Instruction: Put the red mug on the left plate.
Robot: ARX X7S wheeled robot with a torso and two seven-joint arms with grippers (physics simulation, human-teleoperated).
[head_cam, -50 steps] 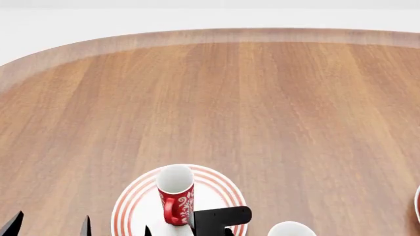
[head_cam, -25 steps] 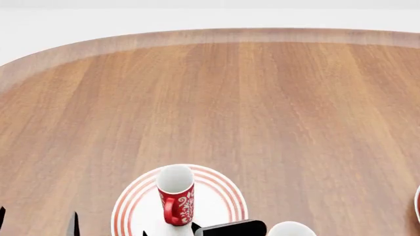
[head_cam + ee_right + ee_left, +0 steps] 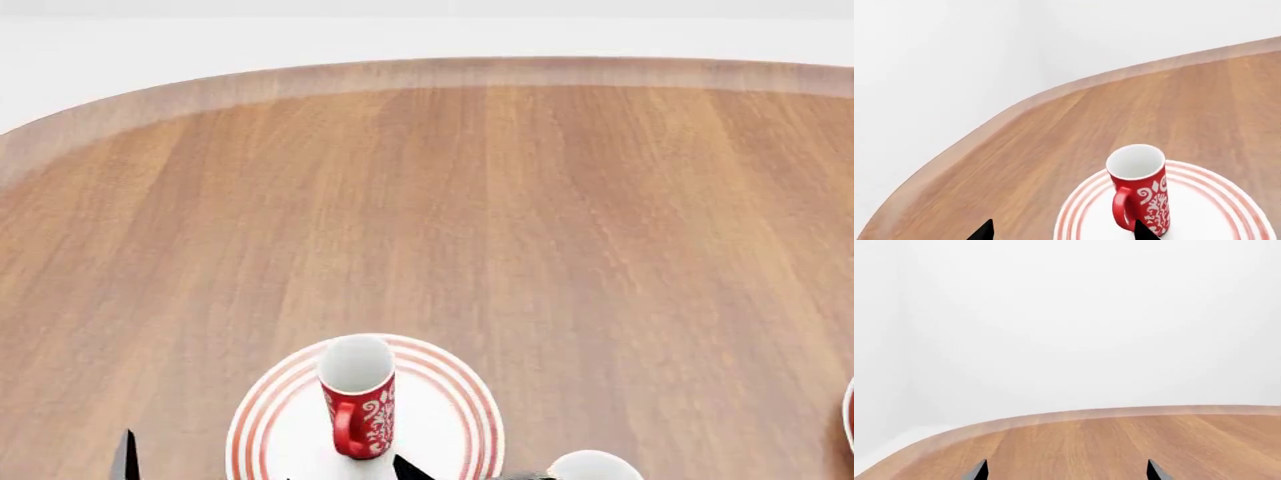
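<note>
The red mug (image 3: pixel 358 400) with its white swirly pattern stands upright on the left plate (image 3: pixel 267 405), a white plate with thin red rings, at the near edge of the head view. Nothing holds the mug. In the right wrist view the mug (image 3: pixel 1139 190) stands on the plate (image 3: pixel 1227 200), just beyond my right gripper (image 3: pixel 1063 232), which is open and empty, one fingertip (image 3: pixel 1142 231) close by the mug's base. My left gripper (image 3: pixel 1066 472) is open and empty over bare table. One left fingertip (image 3: pixel 124 455) shows left of the plate.
The rim of a white mug (image 3: pixel 594 467) shows at the near edge, right of the plate. A sliver of a second ringed plate (image 3: pixel 849 415) shows at the right edge. The wooden table (image 3: pixel 507 220) stretches far ahead to its rounded far edge.
My right gripper has drawn back from the mug toward the near edge and nearly left the head view. The left fingertips shifted left. The mug stays on the plate.
</note>
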